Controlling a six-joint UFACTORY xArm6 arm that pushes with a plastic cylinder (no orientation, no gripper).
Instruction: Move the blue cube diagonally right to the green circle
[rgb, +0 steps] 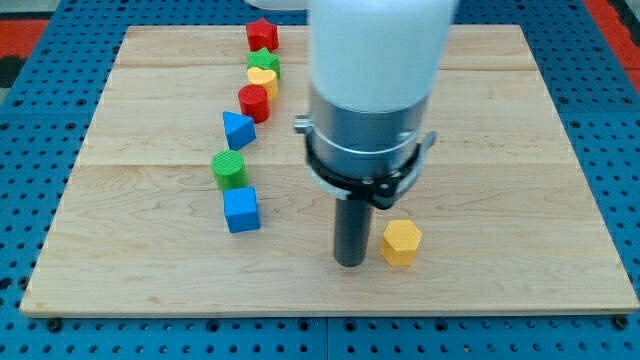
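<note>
A: What is nearest to us?

B: My tip (350, 262) is. It stands on the tabletop (520, 150), near the view's bottom. A yellow block (400, 242) sits just beside it, on the view's right. They do not touch.

A: Where is the blue cube (241, 210)?

B: It is well apart from my tip, on the view's left. It sits just below the green circle (229, 170), a bit to the right of it. The two look very close, maybe touching.

A: So is the job done?

B: I think it is almost done, or done. The cube is already beside the circle. At most a little nudge is left.

A: What is farther back?

B: A blue triangle (237, 130), then a red round block (254, 102), a yellow one (262, 80), a green one (264, 62), and a red one (262, 35) at the top.

A: How does the arm stand?

B: Straight up and down, right in the middle. It hides some of the tabletop behind it.

A: Is the claw open?

B: There is no claw. It is just a rod, and it holds nothing.
</note>
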